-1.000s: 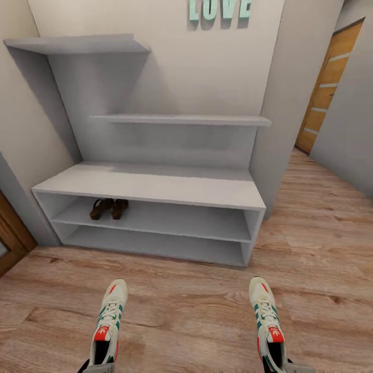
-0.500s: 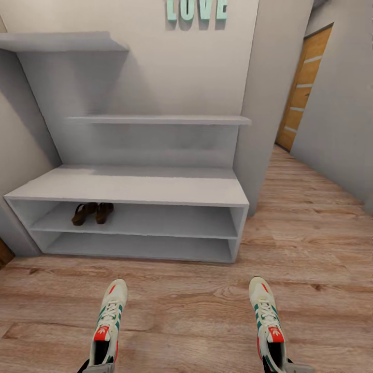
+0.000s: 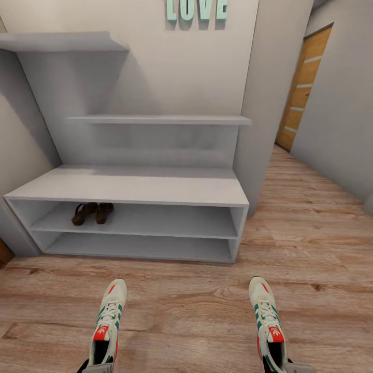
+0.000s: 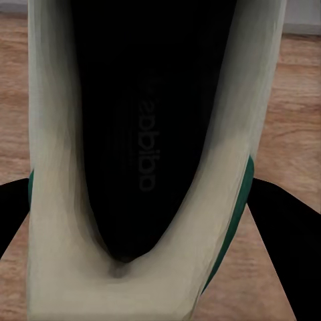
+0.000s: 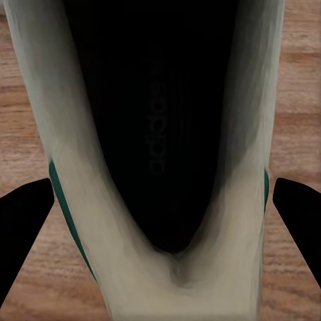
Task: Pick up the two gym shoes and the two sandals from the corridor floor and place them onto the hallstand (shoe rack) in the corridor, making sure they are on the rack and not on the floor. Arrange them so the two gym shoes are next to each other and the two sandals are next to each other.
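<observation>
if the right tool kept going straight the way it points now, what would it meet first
The right tool already grips a gym shoe, toe forward. Straight on, the shoe's toe would probably meet the hallstand near its right end; depth is unclear.

Your left gripper (image 3: pixel 97 367) and right gripper (image 3: pixel 282 367) are cut off by the head view's lower edge, so their jaws can't be judged there. Both wrist views show dark fingers (image 4: pixel 284 221) (image 5: pixel 23 221) flanking each heel, but contact stays unclear. The left gym shoe (image 3: pixel 108 321) and right gym shoe (image 3: pixel 267 321) lose their heels at the frame edge. The sandals (image 3: pixel 93 213) are too small for detail. The wall lettering (image 3: pixel 197 9) is clipped on top.
</observation>
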`<state>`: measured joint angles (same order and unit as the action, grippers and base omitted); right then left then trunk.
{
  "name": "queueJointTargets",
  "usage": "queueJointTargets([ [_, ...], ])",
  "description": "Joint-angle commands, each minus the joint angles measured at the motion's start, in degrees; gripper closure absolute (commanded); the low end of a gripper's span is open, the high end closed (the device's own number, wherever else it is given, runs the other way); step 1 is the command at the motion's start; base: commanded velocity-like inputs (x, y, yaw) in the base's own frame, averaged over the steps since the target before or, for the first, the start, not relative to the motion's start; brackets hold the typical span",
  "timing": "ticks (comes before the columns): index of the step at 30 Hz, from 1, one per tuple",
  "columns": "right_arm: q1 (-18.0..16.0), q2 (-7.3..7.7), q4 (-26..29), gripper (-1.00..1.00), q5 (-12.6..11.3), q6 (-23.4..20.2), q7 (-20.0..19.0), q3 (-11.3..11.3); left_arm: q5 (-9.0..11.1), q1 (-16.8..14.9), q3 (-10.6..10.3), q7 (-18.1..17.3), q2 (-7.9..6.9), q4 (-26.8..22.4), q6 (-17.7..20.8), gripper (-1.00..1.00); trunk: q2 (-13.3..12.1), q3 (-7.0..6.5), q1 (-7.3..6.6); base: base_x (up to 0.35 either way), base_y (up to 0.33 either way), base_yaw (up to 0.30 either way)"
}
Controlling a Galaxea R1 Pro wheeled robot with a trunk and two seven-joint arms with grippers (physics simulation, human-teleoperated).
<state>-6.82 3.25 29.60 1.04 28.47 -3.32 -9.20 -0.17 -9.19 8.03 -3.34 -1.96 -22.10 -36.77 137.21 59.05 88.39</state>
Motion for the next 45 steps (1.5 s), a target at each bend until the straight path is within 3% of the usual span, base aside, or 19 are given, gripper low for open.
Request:
queueJointTargets([
  [1, 0.0, -0.03, 0.0, 1.0, 0.1, 0.2, -0.3, -0.3, -0.1, 0.0, 0.3, -0.4, 0.03, 0.0, -0.2, 1.0, 0.0, 0.05, -0.01, 0.0, 0.0, 0.0],
  [17, 0.0, 0.02, 0.6, 1.0, 0.0, 0.2, -0.1, -0.5, -0.3, 0.0, 0.2, -0.4, 0.1, 0.1, -0.1, 1.0, 0.0, 0.05, -0.01, 0.0, 0.0, 0.0],
  [19, 0.0, 0.45, 0.6, 1.0, -0.6, 0.2, 0.0, -2.4, -0.5, -0.2, 0.1, -0.3, 0.11, -0.1, 0.4, 1.0, 0.0, 0.05, -0.01, 0.0, 0.0, 0.0],
  [20, 0.0, 0.7, 0.6, 1.0, -0.9, 0.2, 0.0, -4.5, -0.5, -0.5, 0.0, -0.3, 0.13, -0.1, 0.6, 1.0, 0.0, 0.05, -0.01, 0.0, 0.0, 0.0],
  [21, 0.0, 3.87, 0.9, 1.0, -1.3, 0.1, 0.0, -12.4, -0.6, -1.2, 0.0, -0.3, 0.29, -1.0, 3.8, 1.0, 0.0, 0.05, -0.01, 0.0, 0.0, 0.0],
  [22, 0.0, 5.02, 1.0, 1.0, -1.4, 0.0, -0.1, -14.3, -0.6, -1.7, 0.0, -0.3, 0.36, -1.2, 4.9, 1.0, 0.0, 0.05, -0.01, 0.0, 0.0, 0.0],
  [28, 0.0, 8.49, 2.1, 1.0, -1.5, -0.4, -0.1, -19.8, -1.0, -5.8, -0.1, -0.3, 0.59, -1.5, 9.4, 1.0, 0.0, 0.05, -0.01, 0.0, 0.0, 0.0],
  [33, 0.0, 9.54, 4.0, 1.0, -1.5, -1.5, -0.1, -22.3, -2.3, -10.1, -0.2, -0.4, 0.63, -1.5, 14.9, 1.0, 0.0, 0.05, -0.01, 0.0, 0.0, 0.0],
  [39, 0.0, 10.97, 7.7, 1.0, -1.4, -9.7, -0.1, -26.8, -3.5, -15.7, -1.0, -0.4, 0.64, -1.6, 23.5, 1.0, 0.0, 0.05, -0.01, 0.0, 0.0, 0.0],
  [43, 0.0, 12.45, 9.6, 1.0, -1.4, -16.4, -0.2, -31.8, -3.7, -19.2, -2.1, -0.4, 0.71, -1.6, 28.7, 1.0, 0.0, 0.05, -0.01, 0.0, 0.0, 0.0],
  [45, 0.0, 12.95, 10.0, 1.0, -1.4, -17.9, -0.1, -33.2, -3.7, -20.3, -2.6, -0.4, 0.72, -1.6, 30.3, 1.0, 0.0, 0.05, -0.01, 0.0, 0.0, 0.0],
])
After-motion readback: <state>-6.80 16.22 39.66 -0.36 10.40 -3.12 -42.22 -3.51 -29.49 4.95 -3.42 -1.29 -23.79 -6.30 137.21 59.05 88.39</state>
